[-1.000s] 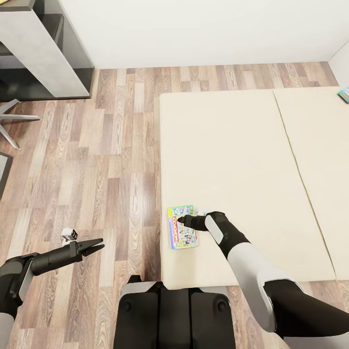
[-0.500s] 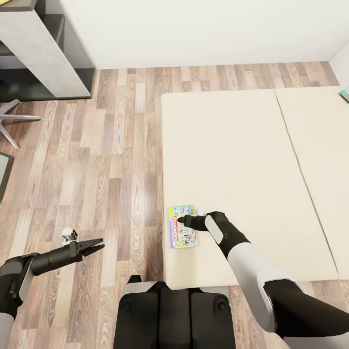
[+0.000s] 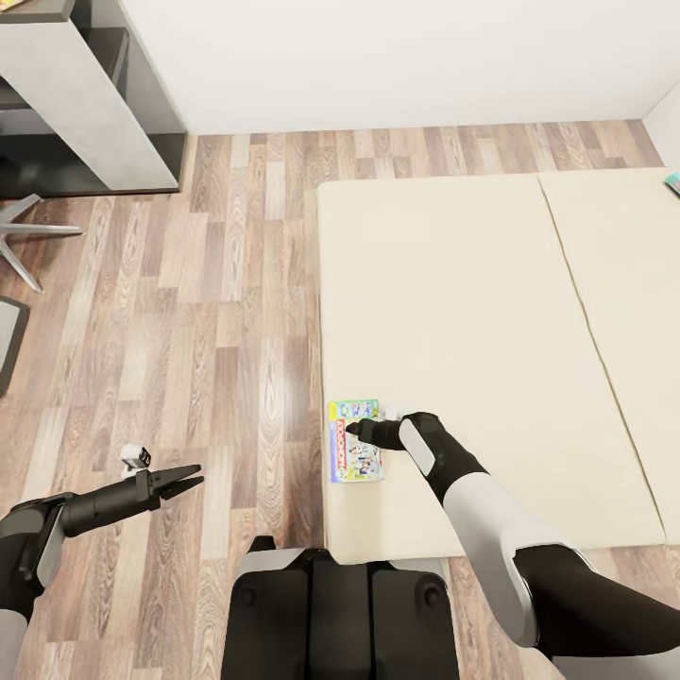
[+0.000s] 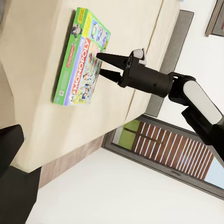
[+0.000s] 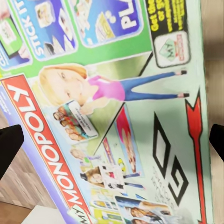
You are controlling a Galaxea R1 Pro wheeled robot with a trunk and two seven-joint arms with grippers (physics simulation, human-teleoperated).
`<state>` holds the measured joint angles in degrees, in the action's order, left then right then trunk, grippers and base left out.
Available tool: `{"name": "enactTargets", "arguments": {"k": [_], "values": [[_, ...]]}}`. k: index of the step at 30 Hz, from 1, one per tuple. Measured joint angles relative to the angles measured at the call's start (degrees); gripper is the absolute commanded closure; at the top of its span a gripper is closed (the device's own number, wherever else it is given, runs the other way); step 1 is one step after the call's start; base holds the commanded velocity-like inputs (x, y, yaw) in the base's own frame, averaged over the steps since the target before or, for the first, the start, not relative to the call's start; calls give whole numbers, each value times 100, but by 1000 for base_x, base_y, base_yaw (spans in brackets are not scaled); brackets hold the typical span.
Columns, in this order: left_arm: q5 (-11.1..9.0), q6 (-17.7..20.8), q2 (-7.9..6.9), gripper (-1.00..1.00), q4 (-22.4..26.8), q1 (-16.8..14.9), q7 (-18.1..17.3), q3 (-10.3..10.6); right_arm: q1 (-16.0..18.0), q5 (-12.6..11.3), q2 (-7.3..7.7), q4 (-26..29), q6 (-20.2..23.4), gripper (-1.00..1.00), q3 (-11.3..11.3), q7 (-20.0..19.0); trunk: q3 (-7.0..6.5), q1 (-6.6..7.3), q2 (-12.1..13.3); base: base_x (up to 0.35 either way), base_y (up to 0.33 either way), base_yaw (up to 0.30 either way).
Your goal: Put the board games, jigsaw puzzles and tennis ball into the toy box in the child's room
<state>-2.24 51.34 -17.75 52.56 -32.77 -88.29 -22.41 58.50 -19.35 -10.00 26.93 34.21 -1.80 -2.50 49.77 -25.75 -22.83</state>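
A colourful Monopoly board game (image 3: 355, 453) lies flat on the cream bed (image 3: 472, 312), close to its near left corner. My right gripper (image 3: 352, 429) hovers right over the box, open, its fingers (image 4: 108, 58) spread above the lid (image 4: 79, 65). In the right wrist view the printed lid (image 5: 107, 116) spans the gap between both fingertips (image 5: 9, 144). My left gripper (image 3: 192, 477) hangs open over the wood floor, left of the bed, holding nothing. The corner of another board game (image 3: 674, 182) shows at the bed's far right.
Part of the grey table (image 3: 80, 94) stands at the back left, with chair legs (image 3: 28, 231) in front of it. Wood-plank floor (image 3: 217, 312) lies between table and bed. A white wall runs behind the bed. My base (image 3: 340, 614) stands at the bed's near edge.
The whole picture has drifted slightly, with the bed sliding a little to the right: the camera moved. Both grippers keep the same pose, the right one still over the board game.
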Motion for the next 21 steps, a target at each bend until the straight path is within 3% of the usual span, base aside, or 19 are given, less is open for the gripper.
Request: {"name": "enactTargets", "arguments": {"k": [21], "values": [[-8,-4,-6,-100,-1,0,-3,-1,-5,-2,0,2,-7,-100,1,1,0,0,0,0,12,0]]}}
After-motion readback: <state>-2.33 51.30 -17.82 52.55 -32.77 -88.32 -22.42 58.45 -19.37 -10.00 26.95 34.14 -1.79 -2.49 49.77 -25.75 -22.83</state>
